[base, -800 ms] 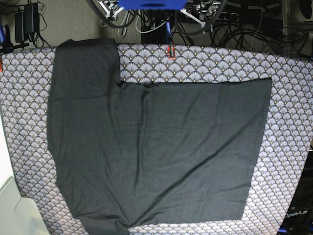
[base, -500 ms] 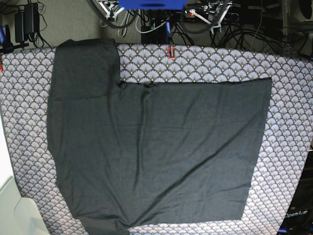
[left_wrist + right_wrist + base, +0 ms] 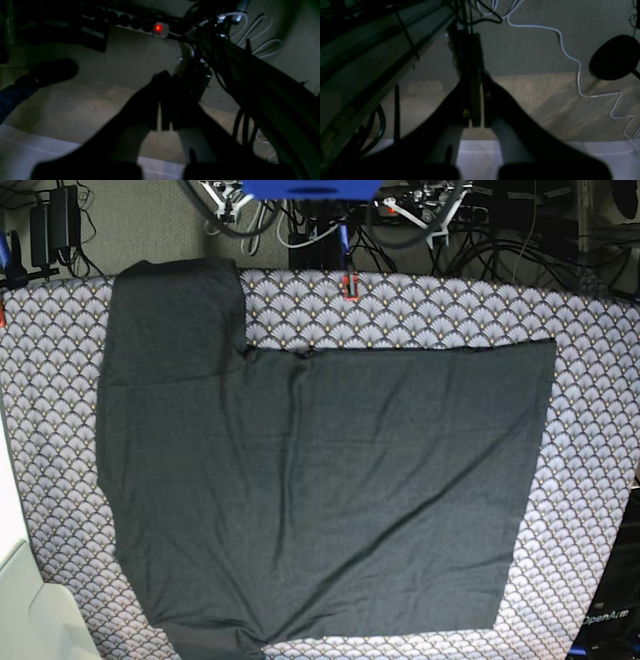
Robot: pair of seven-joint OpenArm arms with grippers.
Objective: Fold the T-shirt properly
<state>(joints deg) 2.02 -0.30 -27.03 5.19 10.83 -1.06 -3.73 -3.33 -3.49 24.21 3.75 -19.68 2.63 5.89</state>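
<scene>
The T-shirt (image 3: pixel 320 490) lies spread flat on the patterned cloth in the base view, dark charcoal with soft wrinkles. One sleeve (image 3: pixel 175 310) reaches toward the back left, and its straight hem runs down the right side. No print shows. Neither gripper is over it. In the left wrist view my left gripper (image 3: pixel 166 82) is shut and empty, pointing at the floor beyond the table. My right gripper (image 3: pixel 473 82) is also shut on nothing, hanging over carpet behind the table edge.
The grey fan-scale cloth (image 3: pixel 590 380) covers the table, pinned by a red clamp (image 3: pixel 349 285) at the back. Cables (image 3: pixel 570 57), a power strip with a red light (image 3: pixel 158 28) and a black round base (image 3: pixel 615 57) lie on the floor. A white box (image 3: pixel 30 610) sits front left.
The T-shirt has not moved. Arm parts at the top right edge of the base view have shifted slightly.
</scene>
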